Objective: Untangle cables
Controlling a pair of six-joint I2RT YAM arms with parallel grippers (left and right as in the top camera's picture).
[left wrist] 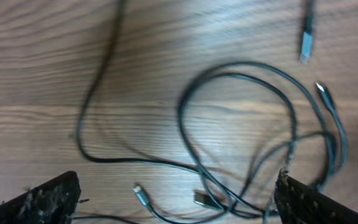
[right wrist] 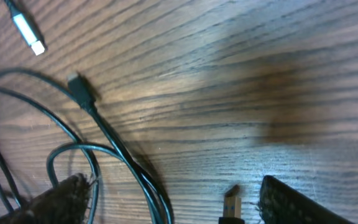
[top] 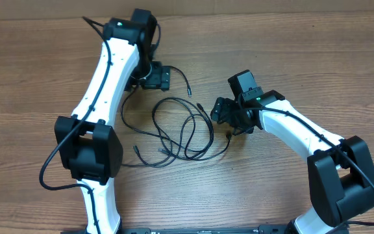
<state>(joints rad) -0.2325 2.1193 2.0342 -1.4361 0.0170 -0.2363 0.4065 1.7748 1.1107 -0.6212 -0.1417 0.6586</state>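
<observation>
Wood-grain surface (top: 31, 97) carries the cables (top: 184, 130), a loose tangle of black loops between the two arms. The left pincer (top: 163, 78) hangs just beyond the tangle's far side with its fingers spread wide. The right pincer (top: 219, 112) sits at the tangle's right edge, also spread, with a USB plug (right wrist: 230, 204) between its fingers. Open wood lies on the tangle's near side, toward the arm bases.

Thin black cables (top: 186, 133) lie in loose, overlapping loops on the middle of the brown wooden table (top: 37, 84). The left gripper (top: 157, 78) sits just beyond their far-left edge. The right gripper (top: 223, 112) sits just to their right.
</observation>
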